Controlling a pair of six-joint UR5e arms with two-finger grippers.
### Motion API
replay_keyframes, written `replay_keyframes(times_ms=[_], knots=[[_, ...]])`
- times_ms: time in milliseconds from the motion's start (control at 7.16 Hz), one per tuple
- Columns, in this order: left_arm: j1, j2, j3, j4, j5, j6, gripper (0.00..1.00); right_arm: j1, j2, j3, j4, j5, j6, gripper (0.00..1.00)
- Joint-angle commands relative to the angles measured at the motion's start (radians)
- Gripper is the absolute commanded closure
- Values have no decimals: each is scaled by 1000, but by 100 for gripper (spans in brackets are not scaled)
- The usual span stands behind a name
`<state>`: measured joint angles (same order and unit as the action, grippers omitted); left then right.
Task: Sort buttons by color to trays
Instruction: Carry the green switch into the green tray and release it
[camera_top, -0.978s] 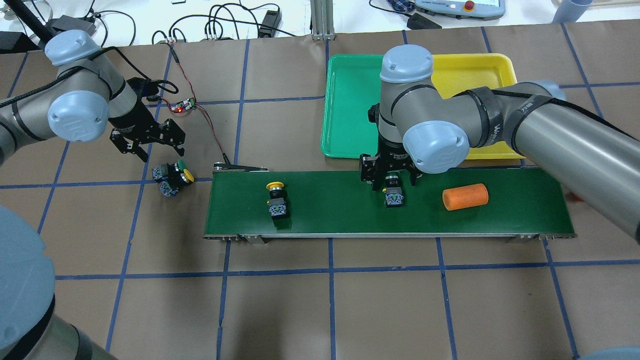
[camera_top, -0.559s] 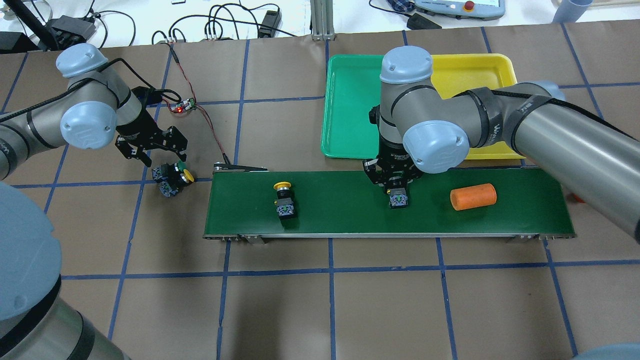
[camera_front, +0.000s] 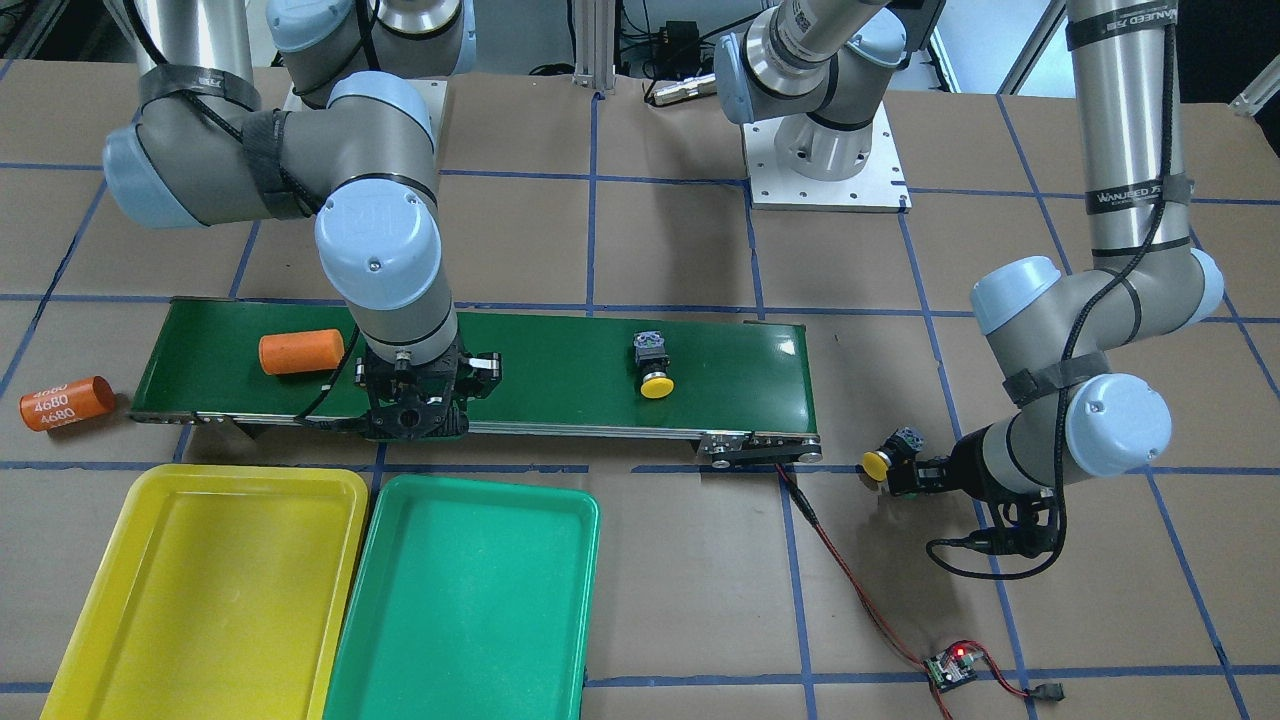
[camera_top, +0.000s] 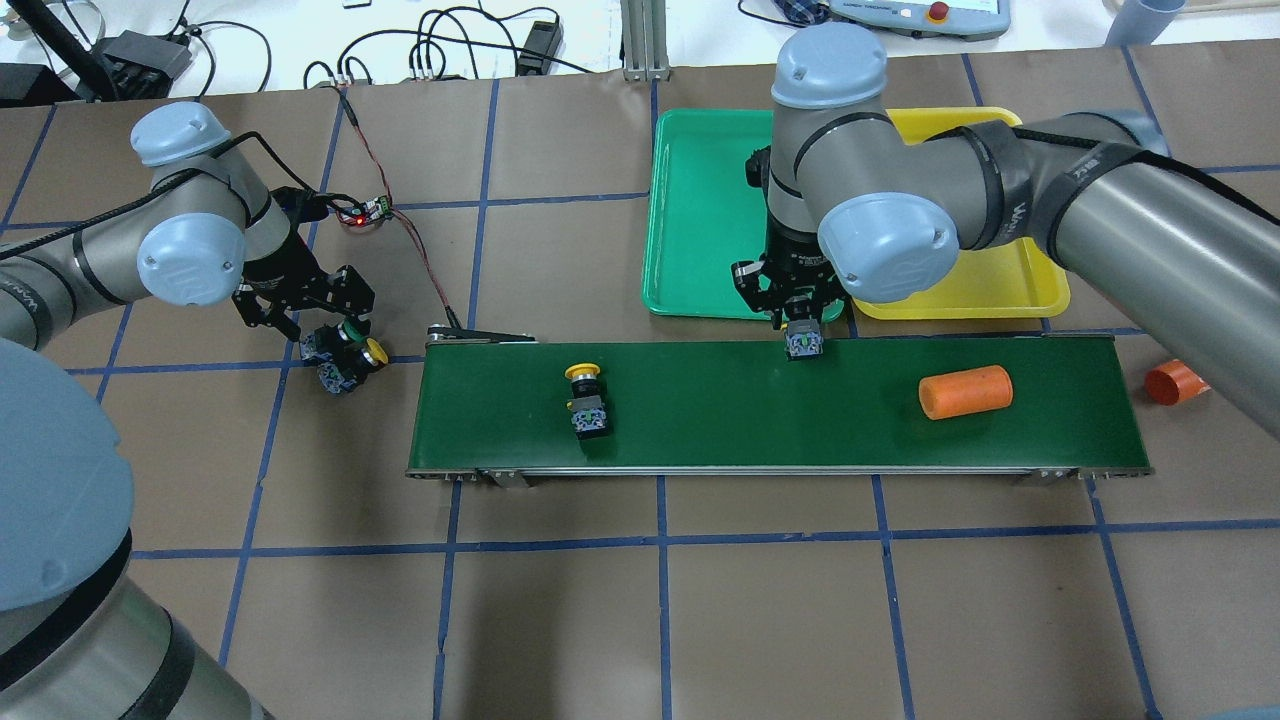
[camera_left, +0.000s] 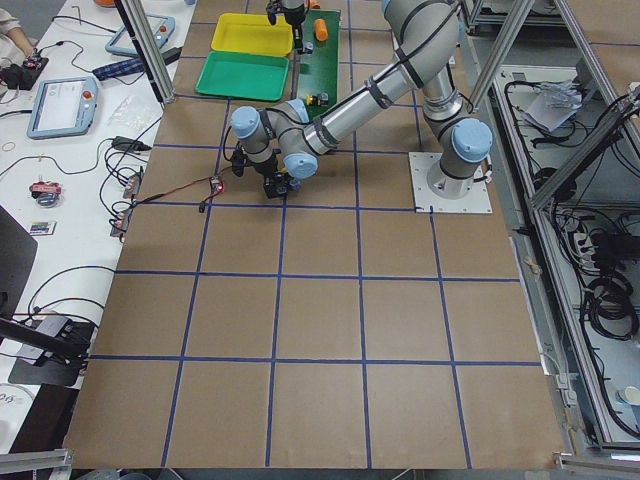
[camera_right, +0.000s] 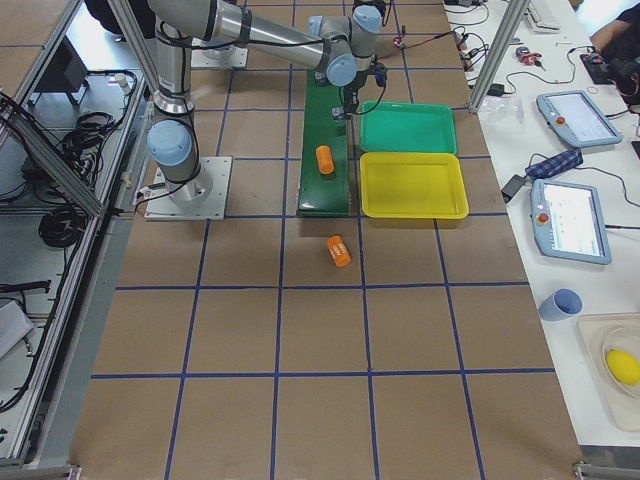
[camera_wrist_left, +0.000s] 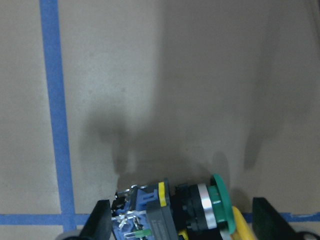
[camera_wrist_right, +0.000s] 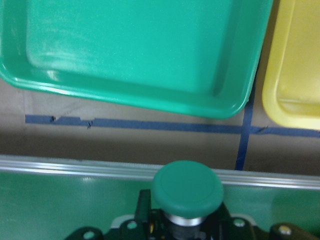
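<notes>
Right wrist-mounted: with right jaws clamped on the green button at the belt's edge, carry level over the green tray rim, lower before releasing, with left jaws open astride the pair of buttons on the counter.

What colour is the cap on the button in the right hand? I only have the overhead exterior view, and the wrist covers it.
Observer: Green. The right wrist camera looks straight at the held button in the right hand.
Operator: Anything in the trays under that arm?
Observer: No. The front-facing view shows the green tray and yellow tray bare.
Operator: And the left hand?
Observer: Open; in its wrist view its fingers flank a green-capped button.
</notes>
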<state>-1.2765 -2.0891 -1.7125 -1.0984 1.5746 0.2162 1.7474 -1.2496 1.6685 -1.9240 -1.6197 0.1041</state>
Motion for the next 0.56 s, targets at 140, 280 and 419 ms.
replay_keyframes(times_ms=[140, 280, 419], knots=[[-6, 17, 2, 2, -16, -38, 0, -6, 184, -183, -161, -57, -3, 100], [-4, 9, 5, 3, -15, -38, 0, -8, 258, -222, -235, -57, -3, 100], [0, 9, 5, 3, -15, -38, 0, -9, 304, -234, -269, -55, 9, 100]])
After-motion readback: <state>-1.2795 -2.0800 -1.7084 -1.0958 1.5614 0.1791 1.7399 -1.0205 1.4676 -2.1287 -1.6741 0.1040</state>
